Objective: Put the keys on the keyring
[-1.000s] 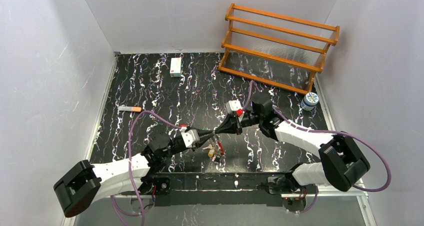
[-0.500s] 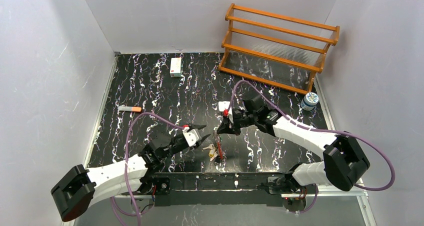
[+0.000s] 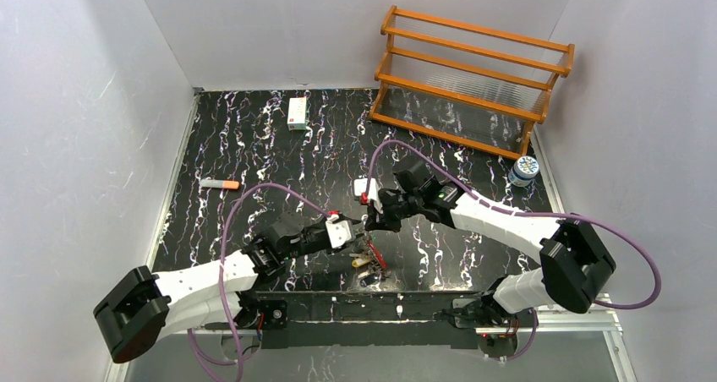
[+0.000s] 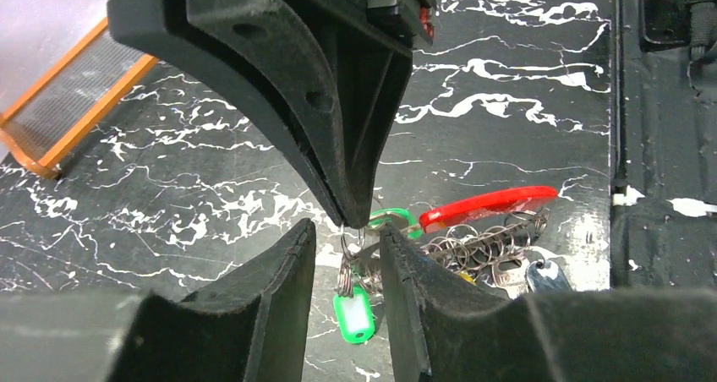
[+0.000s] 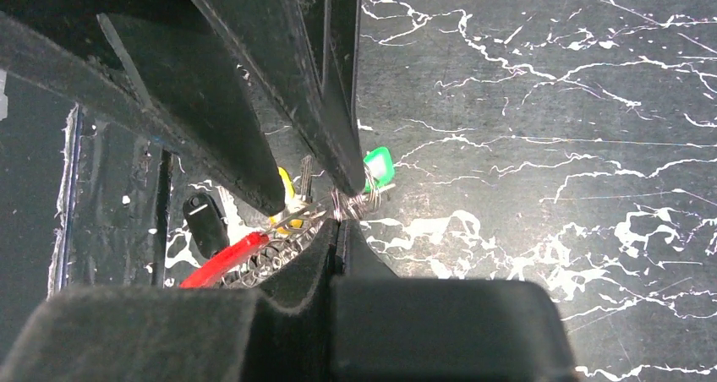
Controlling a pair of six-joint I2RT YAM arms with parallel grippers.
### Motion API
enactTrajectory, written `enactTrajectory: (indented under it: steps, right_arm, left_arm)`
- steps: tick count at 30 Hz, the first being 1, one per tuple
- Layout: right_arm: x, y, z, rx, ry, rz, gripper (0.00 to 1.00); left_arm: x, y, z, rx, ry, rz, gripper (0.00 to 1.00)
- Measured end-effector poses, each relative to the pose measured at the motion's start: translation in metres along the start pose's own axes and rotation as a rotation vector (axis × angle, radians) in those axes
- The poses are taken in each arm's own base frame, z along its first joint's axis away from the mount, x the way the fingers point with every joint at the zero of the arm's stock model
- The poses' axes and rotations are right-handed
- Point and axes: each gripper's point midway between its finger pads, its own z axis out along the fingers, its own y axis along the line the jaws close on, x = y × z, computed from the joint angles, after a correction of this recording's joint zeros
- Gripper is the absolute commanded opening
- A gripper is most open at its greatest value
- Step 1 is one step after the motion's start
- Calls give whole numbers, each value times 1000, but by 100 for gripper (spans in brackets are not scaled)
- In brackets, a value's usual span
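Left hand point(image 4: 347, 234) just reopened, straddling green key point(image 4: 353, 313) hanging under keyring point(image 4: 486, 209); right hand point(image 5: 338, 226) stays pinched on keyring. Green key looks threaded.

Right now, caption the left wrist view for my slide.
Open left gripper straddles the green-tagged key while the right gripper pinches the keyring.

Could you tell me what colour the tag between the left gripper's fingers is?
Green; the tag shows best in the left wrist view.
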Motion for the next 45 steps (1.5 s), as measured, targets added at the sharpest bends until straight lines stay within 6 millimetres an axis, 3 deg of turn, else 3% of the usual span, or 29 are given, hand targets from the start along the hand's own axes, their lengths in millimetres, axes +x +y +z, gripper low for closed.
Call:
enactTrajectory:
  steps: [6,17,22,25,28,30,36,40,45]
  right_arm:
    - [1,1,3,3,12,-9,1]
    - [0,4,4,-3,14,-20,1]
    - [-2,6,4,-9,10,-27,1]
    - [-2,7,4,-12,11,-30,1]
    - [-3,7,3,-9,9,-32,1]
    - [-3,7,2,-10,9,-32,1]
    - [-6,8,1,-11,-1,-40,1]
    - [-7,8,1,-10,-4,-44,1]
    - [-7,8,1,-10,-4,-52,1]
  left_arm:
    - [2,-3,2,27,18,-7,31]
    - [14,-7,6,52,74,-23,14]
    - [14,-5,6,48,82,-19,1]
    - [14,-3,7,43,90,-15,1]
    - [13,-2,7,40,93,-11,15]
    - [14,-1,7,34,99,-6,17]
    - [19,0,5,27,122,-9,11]
    - [20,-1,5,30,127,-8,0]
    - [19,0,7,32,131,-9,0]
